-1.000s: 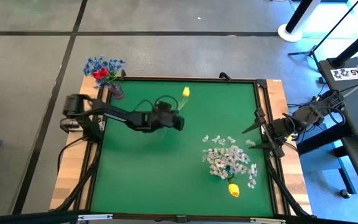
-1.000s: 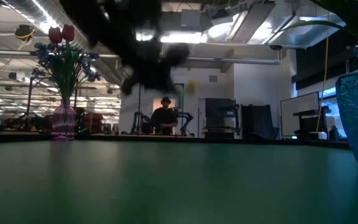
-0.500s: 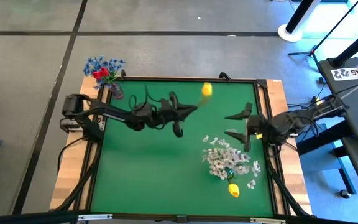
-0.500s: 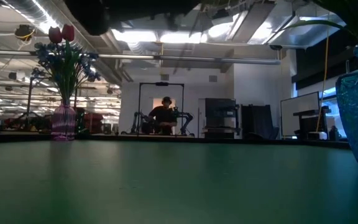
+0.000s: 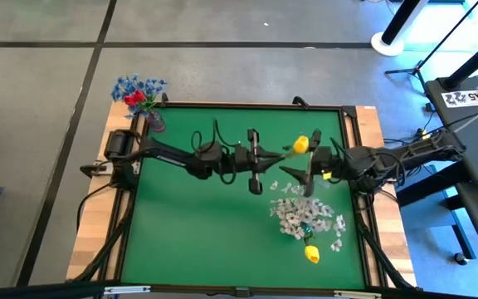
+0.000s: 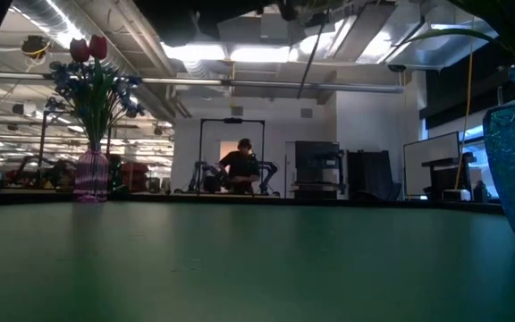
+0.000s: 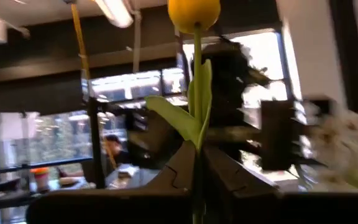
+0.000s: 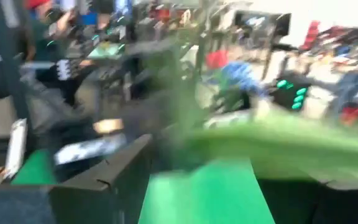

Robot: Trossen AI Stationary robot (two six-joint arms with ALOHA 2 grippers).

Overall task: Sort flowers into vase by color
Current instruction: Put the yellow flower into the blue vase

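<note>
Held yellow tulip [image 5: 300, 144]: you see its bud above the green counter [image 5: 189, 232], stalk clamped between the closed fingers of the left end effector [image 5: 256, 160]; the left wrist view shows two green leaves on it.
Second yellow tulip [image 5: 311, 253]: standing in a blue vase, its bud leaning out at the near edge of the white spray.
White blossom sprays [image 5: 305, 213]: you have a bushy bunch in the blue vase on the counter's right half.
Red tulips [image 5: 134, 98]: standing upright in the vase [image 5: 154, 123] at the far left corner.
Blue sprigs [image 5: 131, 85]: in that same vase, spread around the red buds.
</note>
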